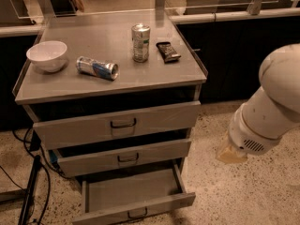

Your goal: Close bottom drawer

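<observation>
Bottom drawer is lowest in the cabinet, pulled well out: slim grey front, small dark wire handle at centre, flat grey interior showing. Gripper hangs to its right, apart from it; how it is set I cannot tell

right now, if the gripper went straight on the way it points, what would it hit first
The gripper, right of the cabinet, points down and left. It would probably meet the speckled floor just beside the open bottom drawer, or that drawer's right front corner; depth is unclear.
</observation>
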`<state>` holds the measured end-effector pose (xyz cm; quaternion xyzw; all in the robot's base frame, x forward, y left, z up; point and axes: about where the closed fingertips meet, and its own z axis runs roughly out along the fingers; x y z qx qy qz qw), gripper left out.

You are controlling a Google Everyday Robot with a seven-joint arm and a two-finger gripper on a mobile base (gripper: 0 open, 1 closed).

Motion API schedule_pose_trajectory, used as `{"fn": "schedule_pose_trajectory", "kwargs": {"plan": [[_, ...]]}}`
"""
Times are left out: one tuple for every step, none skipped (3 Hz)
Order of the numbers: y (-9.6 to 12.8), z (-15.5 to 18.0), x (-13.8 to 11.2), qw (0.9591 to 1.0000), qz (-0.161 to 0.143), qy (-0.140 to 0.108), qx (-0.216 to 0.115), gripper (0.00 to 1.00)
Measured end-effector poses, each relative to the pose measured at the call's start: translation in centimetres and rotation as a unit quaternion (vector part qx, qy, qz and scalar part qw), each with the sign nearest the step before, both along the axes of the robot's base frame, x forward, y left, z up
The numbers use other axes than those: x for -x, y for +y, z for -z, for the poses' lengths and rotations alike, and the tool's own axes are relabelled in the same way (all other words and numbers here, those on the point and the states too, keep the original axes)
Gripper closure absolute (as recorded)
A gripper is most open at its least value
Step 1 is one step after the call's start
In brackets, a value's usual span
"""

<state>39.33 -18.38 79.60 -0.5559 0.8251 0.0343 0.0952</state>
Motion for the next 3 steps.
{"fn": "schedule_pose_trajectory", "kwargs": {"plan": [[0.0, -0.3, -0.1, 1.0, 0.0, -0.003, 0.0, 1.0], [0.4, 1.7, 0.2, 0.9999, 0.008, 0.015, -0.002, 1.0], [1.7, 10.2, 0.5, 0.9981, 0.038, 0.048, 0.009, 1.0]]}}
